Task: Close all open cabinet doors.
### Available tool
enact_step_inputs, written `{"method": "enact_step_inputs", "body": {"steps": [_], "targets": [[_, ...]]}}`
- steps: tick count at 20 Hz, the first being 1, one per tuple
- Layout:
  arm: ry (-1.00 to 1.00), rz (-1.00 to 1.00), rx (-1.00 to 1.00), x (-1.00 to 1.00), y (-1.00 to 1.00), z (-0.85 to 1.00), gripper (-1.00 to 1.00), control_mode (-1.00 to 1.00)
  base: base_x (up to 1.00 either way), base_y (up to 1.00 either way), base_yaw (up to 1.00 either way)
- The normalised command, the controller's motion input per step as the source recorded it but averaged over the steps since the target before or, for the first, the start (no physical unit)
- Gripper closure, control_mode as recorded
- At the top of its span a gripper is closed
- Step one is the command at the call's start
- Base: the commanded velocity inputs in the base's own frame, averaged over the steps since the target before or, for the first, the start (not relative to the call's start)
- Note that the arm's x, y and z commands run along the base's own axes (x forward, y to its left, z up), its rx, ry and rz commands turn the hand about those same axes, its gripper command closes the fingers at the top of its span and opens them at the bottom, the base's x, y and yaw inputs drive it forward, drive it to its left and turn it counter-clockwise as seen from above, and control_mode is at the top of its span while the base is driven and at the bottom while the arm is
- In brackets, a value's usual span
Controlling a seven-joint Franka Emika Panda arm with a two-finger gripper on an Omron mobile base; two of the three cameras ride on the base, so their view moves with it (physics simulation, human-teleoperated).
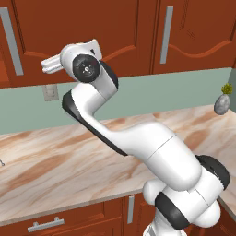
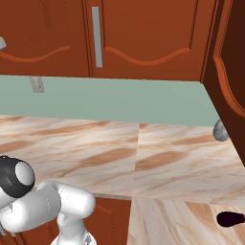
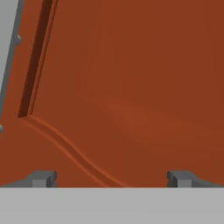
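Reddish-brown upper cabinet doors [image 1: 124, 32] hang above the counter, each with a long grey bar handle [image 1: 166, 34]. My gripper [image 1: 44, 66] reaches up and left against the leftmost door [image 1: 32, 41], beside its handle [image 1: 11, 41]. In the hand view the door's arch-edged panel [image 3: 131, 87] lies very close, its handle [image 3: 8, 43] at the left edge. My gripper [image 3: 111, 179] is open, its fingertips [image 3: 43, 178] wide apart with nothing between them. In the right base view a door [image 2: 228, 72] at the far right stands at an angle to the wall row [image 2: 143, 33].
A marble counter [image 1: 55, 166] runs below and turns toward me at the right. A grey vase with a small plant [image 1: 222, 102] stands at its back right. A wall outlet [image 1: 50, 92] is on the green backsplash. A drawer front with a short handle [image 1: 45, 225] is below.
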Motion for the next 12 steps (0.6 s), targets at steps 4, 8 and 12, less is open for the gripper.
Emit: {"method": "enact_step_inputs", "body": {"steps": [4,8,12], "targets": [[0.15,-0.19,0.17,-0.55,-0.97,0.44,-1.00,-1.00,0.00,0.00,0.00],[0.23,-0.22,0.19,-0.48,-1.00,0.27,-1.00,-1.00,0.00,0.00,0.00],[0.19,-0.20,0.17,-0.66,-1.00,0.06,-1.00,-1.00,0.00,0.00,0.00]]}}
